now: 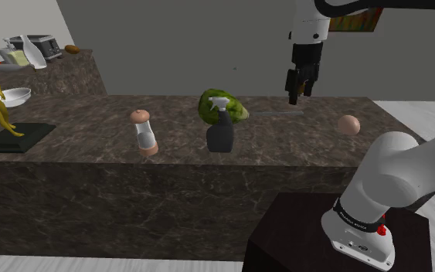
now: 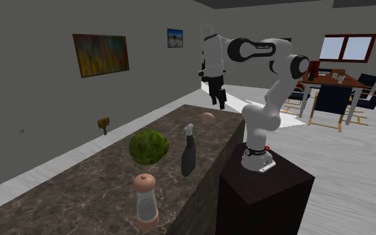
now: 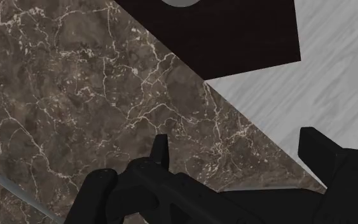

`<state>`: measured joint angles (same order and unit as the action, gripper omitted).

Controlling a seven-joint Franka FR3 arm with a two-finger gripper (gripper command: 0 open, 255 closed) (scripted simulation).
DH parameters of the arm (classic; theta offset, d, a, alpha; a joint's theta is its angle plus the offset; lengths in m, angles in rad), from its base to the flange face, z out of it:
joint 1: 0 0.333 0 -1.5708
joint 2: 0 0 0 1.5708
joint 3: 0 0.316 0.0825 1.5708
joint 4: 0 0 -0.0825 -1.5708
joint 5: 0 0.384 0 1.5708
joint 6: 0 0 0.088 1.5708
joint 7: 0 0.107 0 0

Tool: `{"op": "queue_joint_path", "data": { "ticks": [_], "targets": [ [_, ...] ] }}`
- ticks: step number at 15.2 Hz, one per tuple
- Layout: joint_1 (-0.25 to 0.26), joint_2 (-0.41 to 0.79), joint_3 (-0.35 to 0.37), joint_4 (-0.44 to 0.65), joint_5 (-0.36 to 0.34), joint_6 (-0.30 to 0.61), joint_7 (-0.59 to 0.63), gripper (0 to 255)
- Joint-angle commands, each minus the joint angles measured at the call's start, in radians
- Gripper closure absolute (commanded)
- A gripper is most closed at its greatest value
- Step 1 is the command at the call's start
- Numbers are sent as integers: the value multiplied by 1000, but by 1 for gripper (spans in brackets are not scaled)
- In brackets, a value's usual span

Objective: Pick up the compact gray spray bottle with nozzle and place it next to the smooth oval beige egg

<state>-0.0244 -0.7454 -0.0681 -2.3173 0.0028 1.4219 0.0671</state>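
While the gripper [image 1: 300, 94] hangs high above the worktop [image 1: 300, 154], the shoulder view shows the spray bottle [image 1: 220, 128] upright mid-worktop, free for grasping, and the egg [image 1: 349, 124] near the end by the stand. Second exterior view: bottle and egg well apart. Wrist view: 2 fingers [image 3: 317, 151] spread, empty, above bare worktop.

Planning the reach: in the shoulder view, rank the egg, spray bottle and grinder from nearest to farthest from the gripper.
1. Egg, toward the shoulder view's right, below the gripper.
2. Spray bottle, toward that view's left, mid-counter.
3. Grinder, farther left still.
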Motion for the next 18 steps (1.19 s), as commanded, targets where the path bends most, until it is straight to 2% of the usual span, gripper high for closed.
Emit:
{"op": "queue_joint_path", "data": {
  "ticks": [1, 9, 18],
  "targets": [
    [0, 0, 0, 0, 0, 0, 0, 0],
    [89, 401, 37, 252, -47, 23, -153, 0],
    [170, 815, 113, 590, -125, -35, -297, 0]
  ]
}}
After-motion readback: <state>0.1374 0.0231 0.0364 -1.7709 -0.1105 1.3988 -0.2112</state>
